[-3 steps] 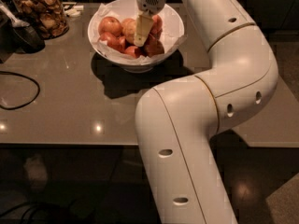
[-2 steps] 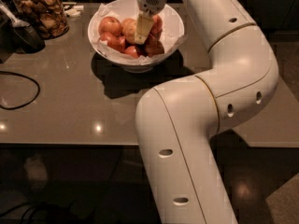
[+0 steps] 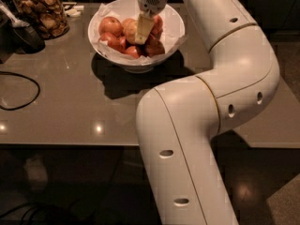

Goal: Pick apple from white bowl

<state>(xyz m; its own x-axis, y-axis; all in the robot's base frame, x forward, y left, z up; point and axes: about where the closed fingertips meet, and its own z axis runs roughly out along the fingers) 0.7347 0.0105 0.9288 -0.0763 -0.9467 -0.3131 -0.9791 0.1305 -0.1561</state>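
The white bowl (image 3: 171,18), lined with crinkled white paper, stands on the grey table at the back centre. It holds several apples. The apple (image 3: 130,30), golden-orange and yellower than the others, lies in the middle of the pile. Redder apples lie around it, one at the left (image 3: 110,26) and a dark one at the front right (image 3: 154,47). My gripper (image 3: 141,36) reaches down into the bowl from above and sits right against the right side of the golden apple, partly hiding it.
A glass jar of brown snacks (image 3: 41,14) stands at the back left, with a dark object (image 3: 21,34) beside it. A black cable (image 3: 21,95) loops on the table's left. My arm's thick white links (image 3: 225,93) hang over the table's front right edge.
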